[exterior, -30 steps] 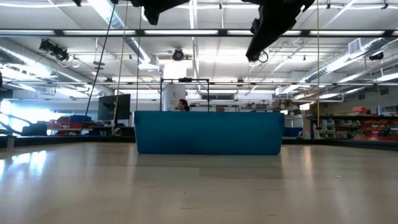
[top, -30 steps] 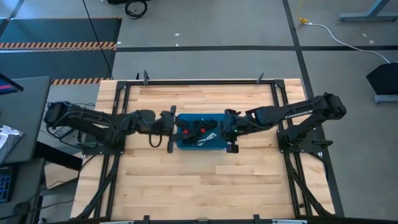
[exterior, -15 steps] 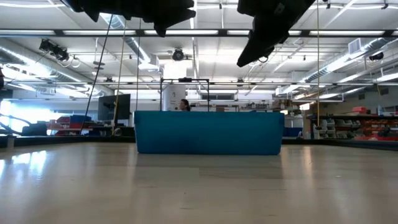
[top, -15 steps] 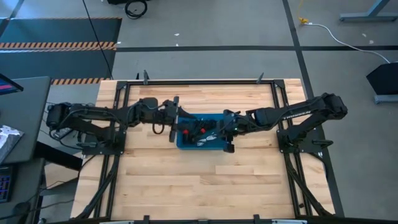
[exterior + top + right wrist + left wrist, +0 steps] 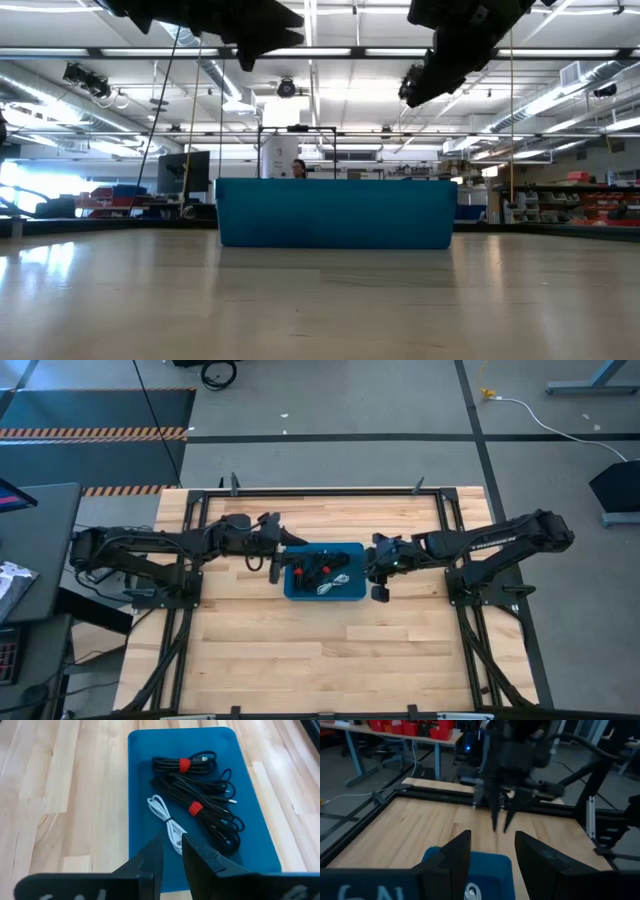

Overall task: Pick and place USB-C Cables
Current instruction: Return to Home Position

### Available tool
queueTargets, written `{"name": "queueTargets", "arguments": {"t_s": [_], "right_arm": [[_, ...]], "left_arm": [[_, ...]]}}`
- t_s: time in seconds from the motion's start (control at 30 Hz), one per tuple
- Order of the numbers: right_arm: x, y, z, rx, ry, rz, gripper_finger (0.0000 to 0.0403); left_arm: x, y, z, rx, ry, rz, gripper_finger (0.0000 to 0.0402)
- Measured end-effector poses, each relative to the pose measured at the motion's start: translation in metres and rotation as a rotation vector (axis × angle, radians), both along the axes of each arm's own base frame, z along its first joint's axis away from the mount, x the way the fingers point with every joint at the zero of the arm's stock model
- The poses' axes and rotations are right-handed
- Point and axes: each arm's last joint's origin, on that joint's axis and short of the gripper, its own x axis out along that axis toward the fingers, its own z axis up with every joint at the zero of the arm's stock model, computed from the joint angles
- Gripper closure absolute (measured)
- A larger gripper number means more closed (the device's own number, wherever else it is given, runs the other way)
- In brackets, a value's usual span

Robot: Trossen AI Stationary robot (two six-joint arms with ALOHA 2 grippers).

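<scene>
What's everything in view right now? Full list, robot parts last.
Table: one, light wood, under both arms.
Blue tray: one, table centre.
Black cable bundles: tangled heap, two red bands visible, exact count unclear, in the tray.
White cable: one, in the tray beside the black ones.
White cord: one, yellow end, on the floor beyond the table.
Person: one, far behind the tray in the low view.
Left gripper: open, in the air by the tray's left end.
Right gripper: narrowly open, in the air by the tray's right end.
</scene>
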Motion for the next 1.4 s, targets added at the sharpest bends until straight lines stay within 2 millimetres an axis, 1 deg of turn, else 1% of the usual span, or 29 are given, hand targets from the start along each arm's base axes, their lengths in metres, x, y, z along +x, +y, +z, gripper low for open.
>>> {"name": "queueTargets", "arguments": {"t_s": [0.1, 0.23, 0.37, 0.67, 0.83, 1.0, 1.2, 1.3, 1.4], "right_arm": [[-0.007, -0.004, 0.006, 0.005, -0.035, -0.017, 0.0326], [-0.013, -0.006, 0.014, 0.01, -0.089, -0.028, 0.0326], [-0.014, -0.007, 0.016, 0.012, -0.106, -0.03, 0.0326], [-0.014, -0.007, 0.005, 0.035, -0.098, -0.053, 0.0326], [-0.015, -0.009, 0.004, 0.034, -0.1, -0.06, 0.0326], [-0.017, -0.009, 0.007, 0.023, -0.107, -0.064, 0.0326], [-0.023, -0.01, 0.011, 0.017, -0.106, -0.074, 0.0328], [-0.027, -0.009, 0.012, 0.018, -0.116, -0.072, 0.0336], [-0.034, -0.01, 0.007, 0.019, -0.138, -0.075, 0.0346]], "left_arm": [[-0.009, -0.009, 0.007, 0.006, 0.002, 0.033, 0.0244], [-0.02, -0.023, 0.01, 0.033, 0.045, 0.096, 0.0257], [-0.022, -0.031, 0.01, 0.033, 0.059, 0.073, 0.0269], [-0.023, -0.034, 0.007, -0.006, 0.09, 0.071, 0.0276], [-0.026, -0.039, 0.01, -0.004, 0.081, 0.049, 0.0276], [-0.035, -0.043, 0.01, 0.006, 0.122, 0.045, 0.0284], [-0.038, -0.05, 0.008, 0.043, 0.156, 0.033, 0.0319], [-0.039, -0.052, 0.009, 0.067, 0.151, 0.019, 0.0347], [-0.043, -0.051, 0.01, 0.07, 0.132, 0.021, 0.0379]]}}
